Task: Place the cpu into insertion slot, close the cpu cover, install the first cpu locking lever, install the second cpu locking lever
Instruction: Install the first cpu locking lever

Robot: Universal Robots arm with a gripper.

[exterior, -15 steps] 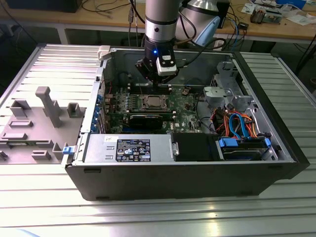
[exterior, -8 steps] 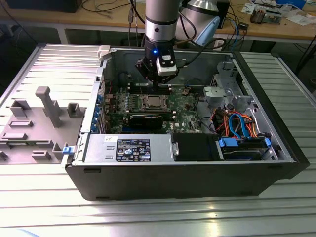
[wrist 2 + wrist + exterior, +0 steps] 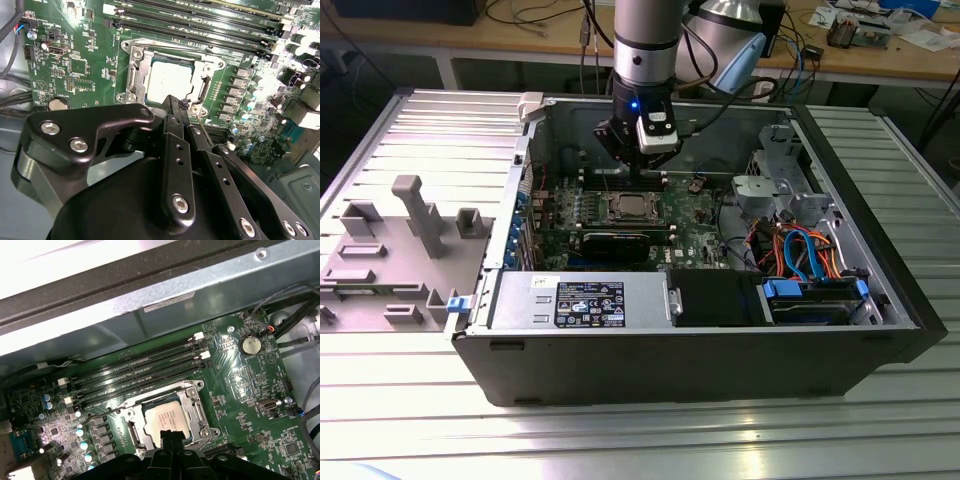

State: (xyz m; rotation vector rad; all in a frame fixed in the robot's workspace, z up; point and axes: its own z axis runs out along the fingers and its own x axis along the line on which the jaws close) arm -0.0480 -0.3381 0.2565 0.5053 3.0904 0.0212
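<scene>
Closest to your wrist cameras, the gripper (image 3: 176, 101) had its two black fingers pressed together with nothing visible between them, its tip poised just over the nearest edge of the socket. In the exterior view it hung in the upper centre of the frame, over the board inside the open computer case (image 3: 880, 290). Just beyond the tip, the cpu (image 3: 170, 82) already lay flat and square in the insertion slot (image 3: 129, 413), so you could count that first step as done. The cpu cover (image 3: 136, 75) appeared to be folded down around the chip, its cut-out framing the silver top, so the second step looked finished too. A thin wire locking lever (image 3: 201, 121) ran just beside the fingertips. I could not tell whether it was hooked under its catch, or where the other lever stood, so I would treat both levers as work left to do. Farther off lay the long black memory slots (image 3: 145, 367), then the coin battery (image 3: 248, 344), untouched.
</scene>
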